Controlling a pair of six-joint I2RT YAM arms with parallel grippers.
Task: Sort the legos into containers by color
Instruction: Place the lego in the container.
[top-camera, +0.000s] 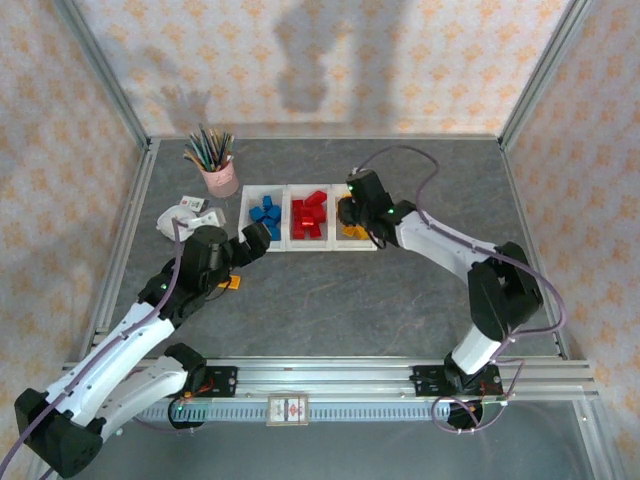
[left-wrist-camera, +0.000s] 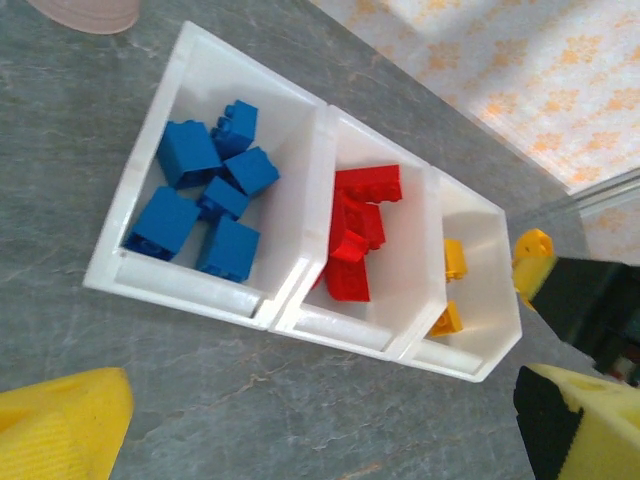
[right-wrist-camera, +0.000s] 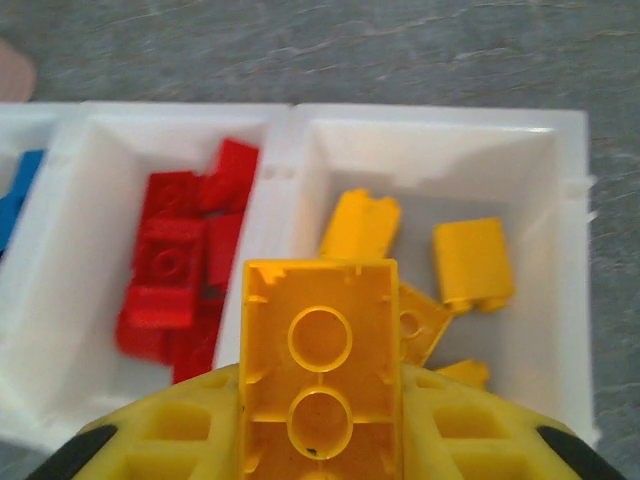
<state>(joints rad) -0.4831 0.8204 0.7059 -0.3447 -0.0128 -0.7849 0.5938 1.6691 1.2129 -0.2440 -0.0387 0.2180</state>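
"Holding anything, that right gripper (top-camera: 352, 210)?"

"A yellow plastic toy brick (right-wrist-camera: 320, 340), hollow side up, clamped in its jaws above the right-hand bin (right-wrist-camera: 440, 150), where other yellow bricks (right-wrist-camera: 472, 260) lie."

"And the left gripper (top-camera: 257, 238)?"

"Jaws spread wide, holding nothing, just near of the three joined white translucent plastic bins (left-wrist-camera: 180, 288). Blue bricks (left-wrist-camera: 200, 190) sit in the left one, red bricks (left-wrist-camera: 355, 235) in the middle."

robot test cell, aluminium frame (top-camera: 110, 255); patterned backdrop walls (top-camera: 330, 60); grey tabletop (top-camera: 330, 300)
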